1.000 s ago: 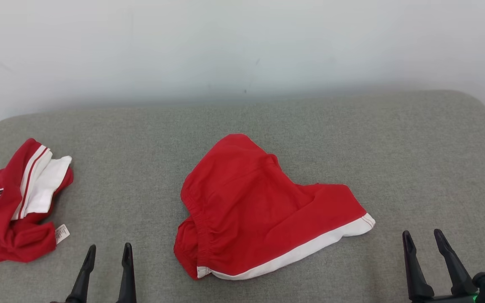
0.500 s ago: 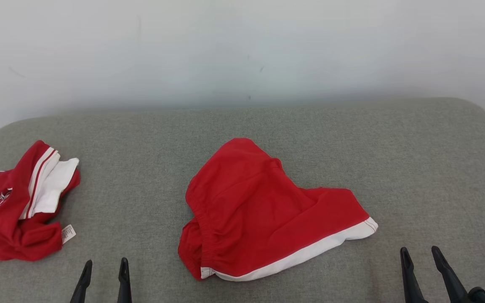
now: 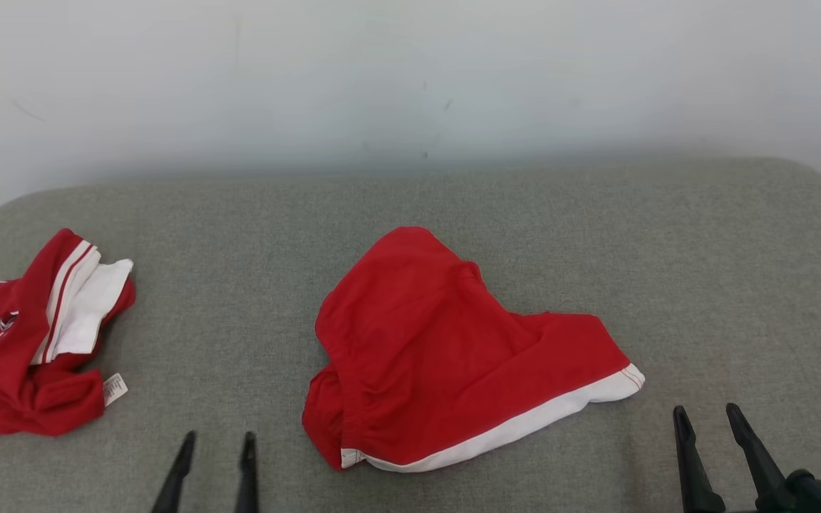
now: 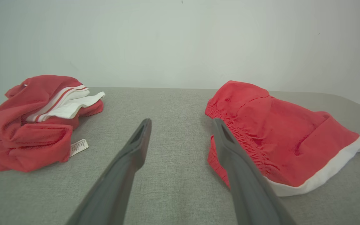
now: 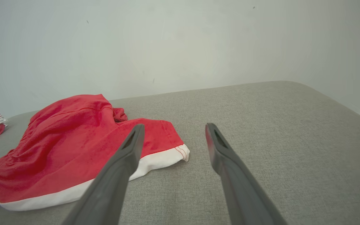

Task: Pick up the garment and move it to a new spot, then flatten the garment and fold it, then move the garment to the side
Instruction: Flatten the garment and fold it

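Note:
A red garment (image 3: 446, 356) with a white hem band and an elastic waist lies rumpled in the middle of the grey padded surface (image 3: 703, 249). My left gripper (image 3: 219, 436) stands open near the front edge, just left of the garment's waist and not touching it. In the left wrist view the garment (image 4: 277, 134) lies beside the right finger of that gripper (image 4: 181, 120). My right gripper (image 3: 705, 409) is open too, off the garment's white hem corner at the right. The right wrist view has the garment (image 5: 73, 140) to the left of the open gripper (image 5: 174, 125).
A second red and white garment (image 3: 40, 335) lies crumpled at the far left, with a small white label sticking out; it also appears as a heap (image 4: 39, 122) in the left wrist view. A pale wall rises behind the surface. Bare grey cloth stretches to the right.
The head camera has shifted a little. My left gripper has moved right, closer to the middle garment's waist. The right gripper and both garments stay where they were.

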Controlling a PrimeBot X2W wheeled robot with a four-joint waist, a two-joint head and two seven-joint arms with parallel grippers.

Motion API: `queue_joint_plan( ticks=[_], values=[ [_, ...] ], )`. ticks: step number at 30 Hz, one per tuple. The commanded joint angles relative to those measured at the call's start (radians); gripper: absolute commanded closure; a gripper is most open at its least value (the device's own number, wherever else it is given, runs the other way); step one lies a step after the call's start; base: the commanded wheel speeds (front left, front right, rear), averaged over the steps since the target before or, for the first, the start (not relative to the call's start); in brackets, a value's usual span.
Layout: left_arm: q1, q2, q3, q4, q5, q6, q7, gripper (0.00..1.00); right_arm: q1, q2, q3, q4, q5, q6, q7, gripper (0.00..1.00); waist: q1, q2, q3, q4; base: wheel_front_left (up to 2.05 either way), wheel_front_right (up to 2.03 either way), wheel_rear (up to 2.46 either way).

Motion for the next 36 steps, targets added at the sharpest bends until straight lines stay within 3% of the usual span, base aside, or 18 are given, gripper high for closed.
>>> queue_joint_plan(
  ticks=[1,9,14,21,32,33,34,35,36],
  values=[
    [-0.030,0.006,-0.034,0.013,0.013,-0.004,-0.003,0.00,-0.025,-0.014,0.006,0.018,-0.002,-0.002,-0.001,0.00,0.0000,0.0000,0.019,0.004,0.00,0.00,0.00],
    [-0.143,0.065,-0.280,0.147,-0.024,-0.007,-0.003,0.00,-0.185,-0.100,0.069,0.178,0.032,-0.002,-0.001,0.00,0.0000,0.0000,0.087,0.013,0.00,0.00,0.00],
    [-0.209,0.096,-0.385,0.244,-0.063,-0.007,-0.003,0.00,-0.257,-0.122,0.107,0.267,0.053,-0.002,-0.001,0.00,0.0000,0.0000,0.115,0.015,0.00,0.00,0.00],
    [-0.283,0.105,-0.440,0.353,-0.124,-0.007,-0.003,0.00,-0.357,-0.134,0.179,0.432,0.111,-0.002,-0.001,0.00,0.0000,0.0000,0.139,0.011,0.00,0.00,0.00],
    [-0.377,0.090,-0.502,0.431,-0.180,-0.007,-0.003,0.00,-0.470,-0.127,0.301,0.592,0.204,-0.002,-0.001,0.00,0.0000,0.0000,0.170,0.030,0.00,0.00,0.00],
    [-0.385,0.087,-0.506,0.438,-0.191,-0.007,-0.003,0.17,-0.480,-0.123,0.311,0.603,0.218,-0.002,-0.001,0.07,0.0000,0.0000,0.173,0.031,0.00,0.00,0.00],
    [-0.391,0.088,-0.509,0.441,-0.198,-0.007,-0.003,0.65,-0.490,-0.119,0.317,0.617,0.233,-0.002,0.000,0.89,0.0000,0.0000,0.175,0.032,0.00,0.00,0.00],
    [-0.394,0.087,-0.515,0.445,-0.202,-0.007,-0.003,0.93,-0.495,-0.117,0.328,0.630,0.244,-0.002,0.000,1.00,0.0000,0.0000,0.176,0.032,0.00,0.00,0.00],
    [-0.396,0.083,-0.520,0.443,-0.212,-0.007,-0.003,1.00,-0.506,-0.120,0.337,0.630,0.248,-0.002,0.000,1.00,0.0000,0.0000,0.176,0.033,0.00,0.00,0.00]
  ],
)
